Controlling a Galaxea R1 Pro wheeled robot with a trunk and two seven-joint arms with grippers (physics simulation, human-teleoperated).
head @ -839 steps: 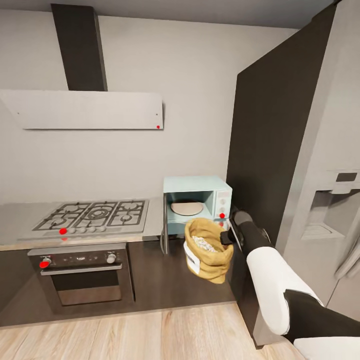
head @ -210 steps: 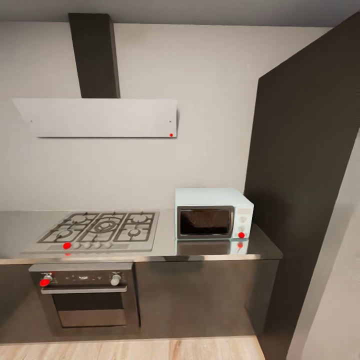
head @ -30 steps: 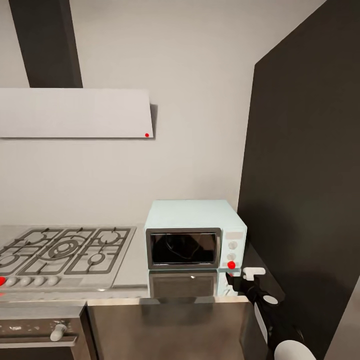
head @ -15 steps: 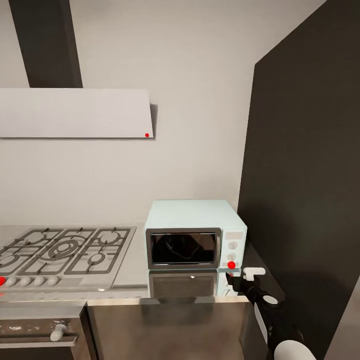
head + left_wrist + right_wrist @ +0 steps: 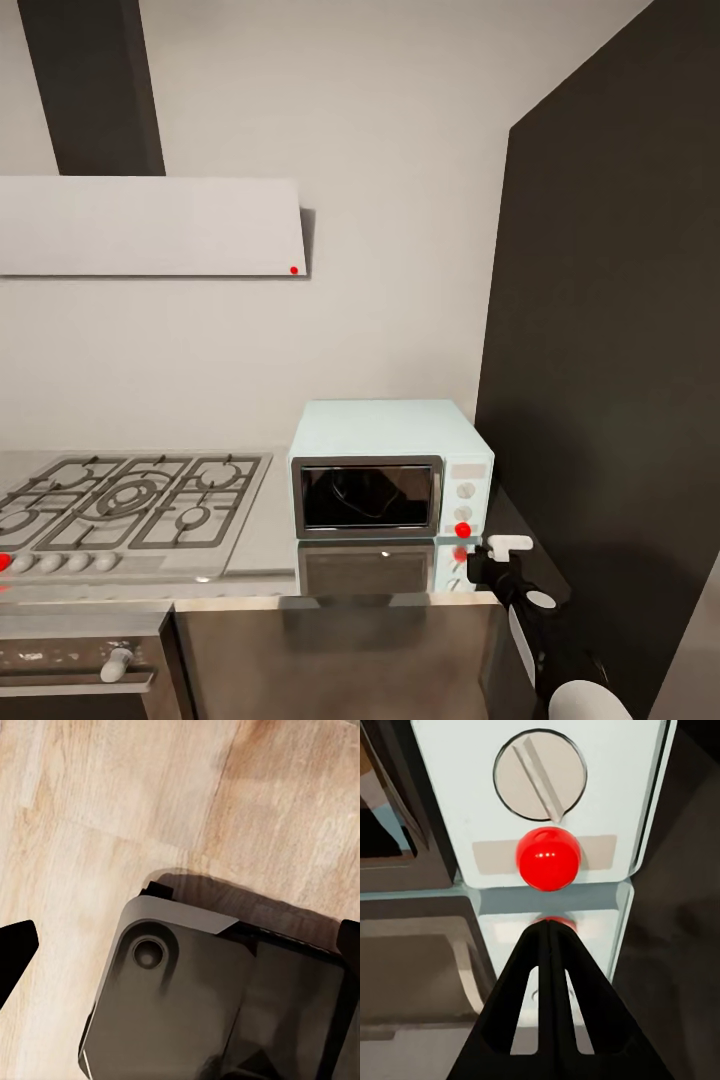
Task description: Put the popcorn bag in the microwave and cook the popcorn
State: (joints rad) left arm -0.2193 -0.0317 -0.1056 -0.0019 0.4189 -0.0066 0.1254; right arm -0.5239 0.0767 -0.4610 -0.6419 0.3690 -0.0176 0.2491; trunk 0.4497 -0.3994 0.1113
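The mint-blue microwave (image 5: 390, 470) stands on the steel countertop (image 5: 260, 560) with its dark glass door shut. The popcorn bag and the popcorn are hidden. My right gripper (image 5: 476, 558) sits just in front of and below the microwave's red dot (image 5: 462, 529). In the right wrist view its fingers (image 5: 547, 967) are pressed together, shut on nothing, with the tip a little short of the red dot (image 5: 548, 859) under a round knob (image 5: 540, 774). My left gripper (image 5: 180, 945) hangs open over the wood floor (image 5: 112, 810).
A gas hob (image 5: 130, 505) lies left of the microwave, under a grey hood (image 5: 150, 225). A tall dark cabinet (image 5: 610, 380) rises close on the microwave's right. An oven knob (image 5: 117, 660) shows below the counter edge. My dark base (image 5: 217, 997) is below the left gripper.
The microwave door, open long ago with the bag held before it, is shut. In the last half second my right gripper has closed its fingers.
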